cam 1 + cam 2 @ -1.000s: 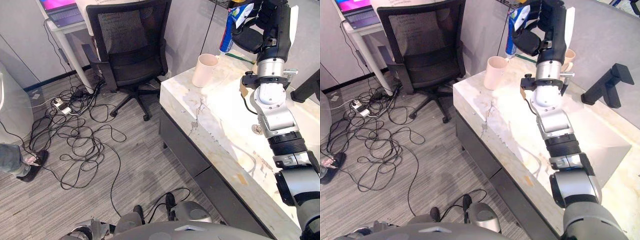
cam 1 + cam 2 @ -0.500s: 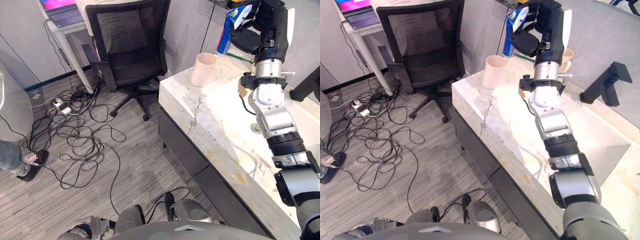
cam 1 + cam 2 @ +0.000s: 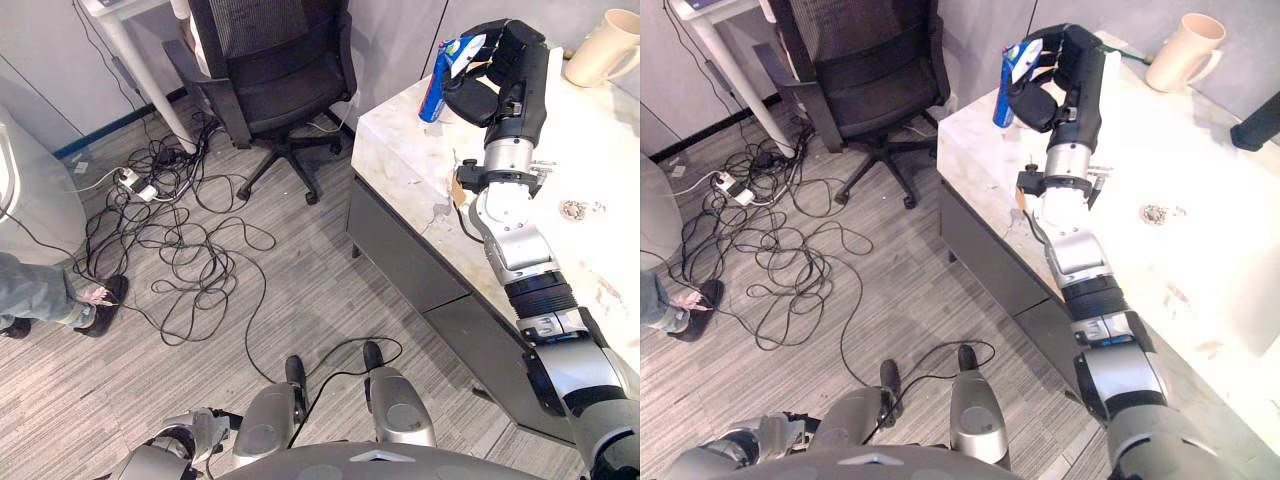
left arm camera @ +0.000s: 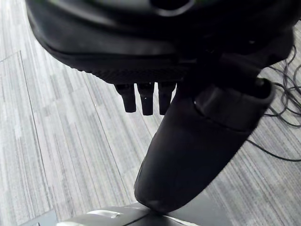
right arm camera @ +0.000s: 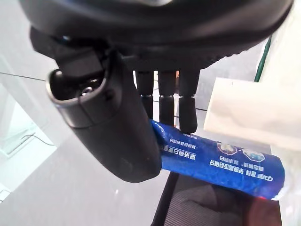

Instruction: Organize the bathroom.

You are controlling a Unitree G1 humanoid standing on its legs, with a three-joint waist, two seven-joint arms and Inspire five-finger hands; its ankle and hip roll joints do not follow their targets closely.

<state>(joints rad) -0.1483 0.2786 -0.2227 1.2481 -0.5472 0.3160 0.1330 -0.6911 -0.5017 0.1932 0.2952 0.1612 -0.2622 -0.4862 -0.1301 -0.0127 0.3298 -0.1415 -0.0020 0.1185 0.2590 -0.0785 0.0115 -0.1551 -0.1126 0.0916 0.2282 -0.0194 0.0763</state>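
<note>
My right hand (image 3: 1040, 88) is stretched out over the far left corner of the marble counter (image 3: 1200, 180), with the blue tube (image 3: 437, 78) clamped between my thumb and curled fingers (image 5: 165, 104). The wrist view shows the tube lying across my fingertips with the thumb pressed against its near side, a grip I judge firm enough to carry it without letting it roll. From the head views the tube seems to be lifted clear of the marble, though I can't be sure its lower end isn't brushing the edge. I hold it out there because it belongs somewhere tidier; the cream mug (image 3: 1182, 50) far back on the counter looks a likely holder. My left hand (image 4: 188, 155) hangs low above the grey floor (image 3: 150, 380), fingers open and holding nothing, idle.
</note>
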